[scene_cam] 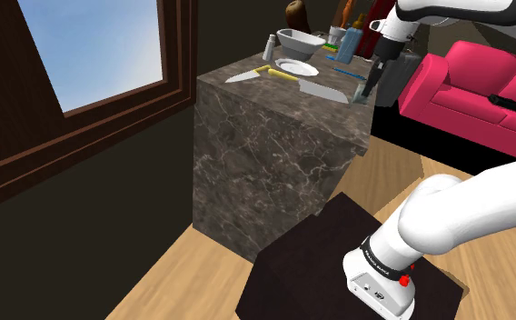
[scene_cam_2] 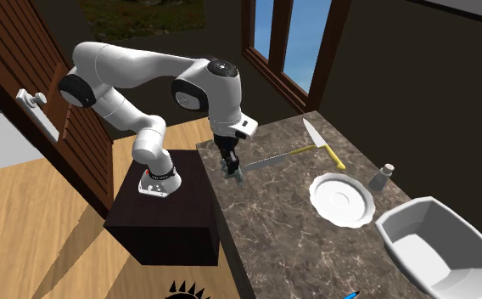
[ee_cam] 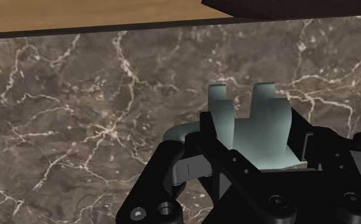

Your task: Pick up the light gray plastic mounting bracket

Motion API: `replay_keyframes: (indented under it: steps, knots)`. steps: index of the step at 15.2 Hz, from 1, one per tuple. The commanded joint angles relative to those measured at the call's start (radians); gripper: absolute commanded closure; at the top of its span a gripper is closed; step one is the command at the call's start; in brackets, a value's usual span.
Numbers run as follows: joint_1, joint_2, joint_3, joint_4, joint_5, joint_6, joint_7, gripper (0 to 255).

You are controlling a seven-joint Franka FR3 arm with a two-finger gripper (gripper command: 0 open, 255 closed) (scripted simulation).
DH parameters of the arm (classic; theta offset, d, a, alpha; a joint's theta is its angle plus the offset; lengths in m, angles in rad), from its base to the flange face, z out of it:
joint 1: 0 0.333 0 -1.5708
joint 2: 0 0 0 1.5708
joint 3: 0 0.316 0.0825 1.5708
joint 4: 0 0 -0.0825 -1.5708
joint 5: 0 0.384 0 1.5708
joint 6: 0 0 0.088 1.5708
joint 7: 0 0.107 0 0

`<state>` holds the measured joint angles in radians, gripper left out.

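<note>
No readable text or labels.

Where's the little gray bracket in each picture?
Shoulder view: the bracket is at the gripper tip, by the right corner of the marble counter.
Second exterior view: bracket under the gripper, near the counter's left edge.
Wrist view: bracket between the gripper's fingers.
Shared landmark: the marble counter.

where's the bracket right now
The pale grey bracket is clasped in the gripper at the marble counter's edge nearest the stand, just beside a knife's blade tip in the second exterior view.
</note>
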<state>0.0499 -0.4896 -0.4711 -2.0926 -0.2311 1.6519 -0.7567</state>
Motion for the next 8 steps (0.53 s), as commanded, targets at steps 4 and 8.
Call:
replay_keyframes:
  steps: [4, 8]
  knots:
    - [0.005, 0.013, 0.007, 0.075, 0.009, -0.063, -0.006, 255]
    - [0.008, 0.020, 0.009, 0.110, 0.013, -0.091, -0.009, 255]
